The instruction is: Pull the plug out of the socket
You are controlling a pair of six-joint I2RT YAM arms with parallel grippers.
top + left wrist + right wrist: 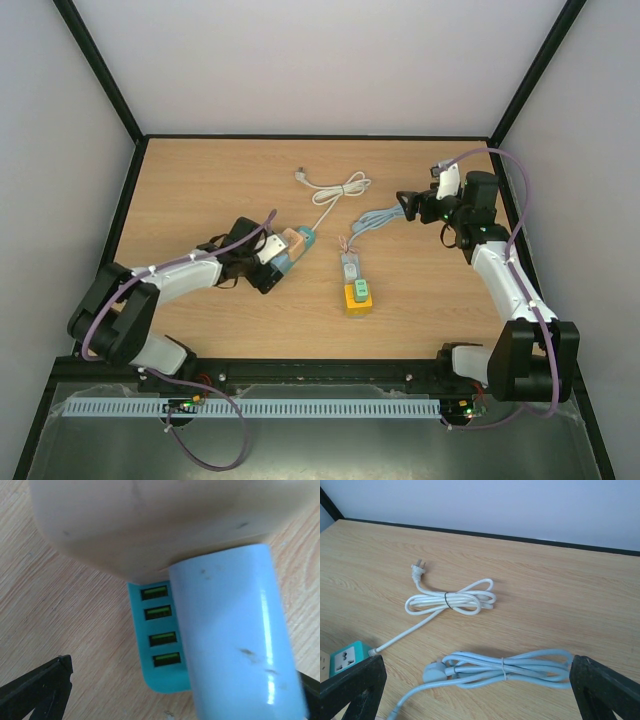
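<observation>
A long teal socket [306,238] with green USB ports [160,640] lies left of the table's middle. A beige plug [293,241] and a light blue plug [283,260] sit against it; both fill the left wrist view, the beige plug [150,525] above the light blue one [235,640]. My left gripper [272,268] is open around the light blue plug, its black fingers [37,690] wide apart, with a gap on the left side. My right gripper [404,205] is open and empty over a bundled grey-blue cable [505,667].
A white cable [335,190] runs from the teal socket [347,657] to a tied coil [450,600] with a free plug. A yellow and grey power strip [357,297] lies at the centre, joined to the grey-blue cable [375,218]. Black frame rails edge the table.
</observation>
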